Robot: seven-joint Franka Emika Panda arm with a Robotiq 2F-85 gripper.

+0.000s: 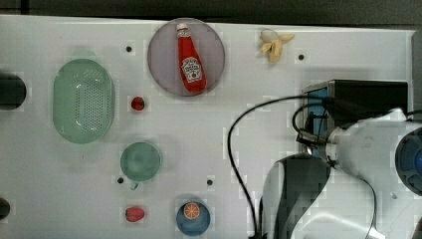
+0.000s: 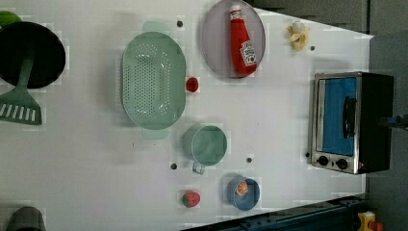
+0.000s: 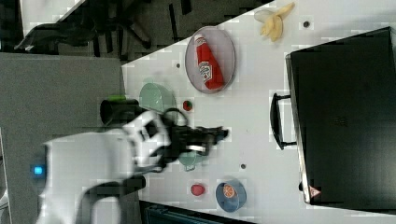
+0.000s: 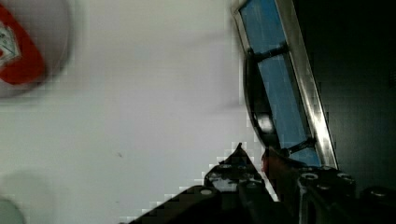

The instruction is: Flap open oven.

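A: Where is the oven (image 2: 349, 122) sitting?

B: It is standing on the white bench (image 2: 269, 125), near the left view's right edge, with its blue glass door shut and the bar handle (image 4: 254, 100) lying across it.

A: And the end effector (image 3: 219, 134)?

B: In the right view it is hanging over the bench, well apart from the handle. Its jaws are standing only slightly apart and are holding nothing that I can make out; the fingertips are dark and blurring together there.

A: What is getting hidden?

B: In the top view the white arm (image 1: 368, 149) is covering most of the oven's front and knobs. In the wrist view the plate (image 4: 35, 44) with the ketchup bottle (image 4: 16, 51) is being cut off at the edge, and the end effector's body is blocking the door's near end.
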